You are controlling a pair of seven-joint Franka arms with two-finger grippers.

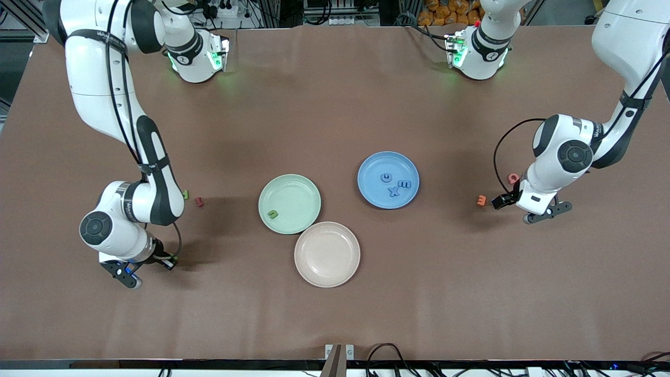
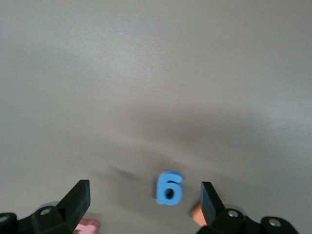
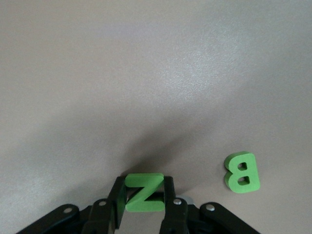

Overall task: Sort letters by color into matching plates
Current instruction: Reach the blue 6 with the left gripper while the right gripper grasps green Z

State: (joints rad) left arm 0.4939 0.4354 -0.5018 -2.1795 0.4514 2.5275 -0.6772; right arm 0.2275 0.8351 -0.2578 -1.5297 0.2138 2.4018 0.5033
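Note:
My right gripper (image 3: 144,185) is shut on a green letter Z (image 3: 144,193), low over the table at the right arm's end (image 1: 168,261). A green letter B (image 3: 242,171) lies flat beside it. My left gripper (image 2: 145,191) hangs open over a blue letter shaped like a 6 (image 2: 169,187), which lies between its fingers, untouched. In the front view that gripper (image 1: 501,201) is at the left arm's end. The mint green plate (image 1: 293,195) holds one green letter (image 1: 272,213). The blue plate (image 1: 377,165) holds three blue letters (image 1: 393,191).
An empty beige-pink plate (image 1: 327,254) touches the green plate, nearer the front camera. A red letter (image 1: 199,201) and a green one (image 1: 185,194) lie by the right arm. An orange letter (image 1: 482,200) and a pink one (image 1: 513,178) lie by the left gripper.

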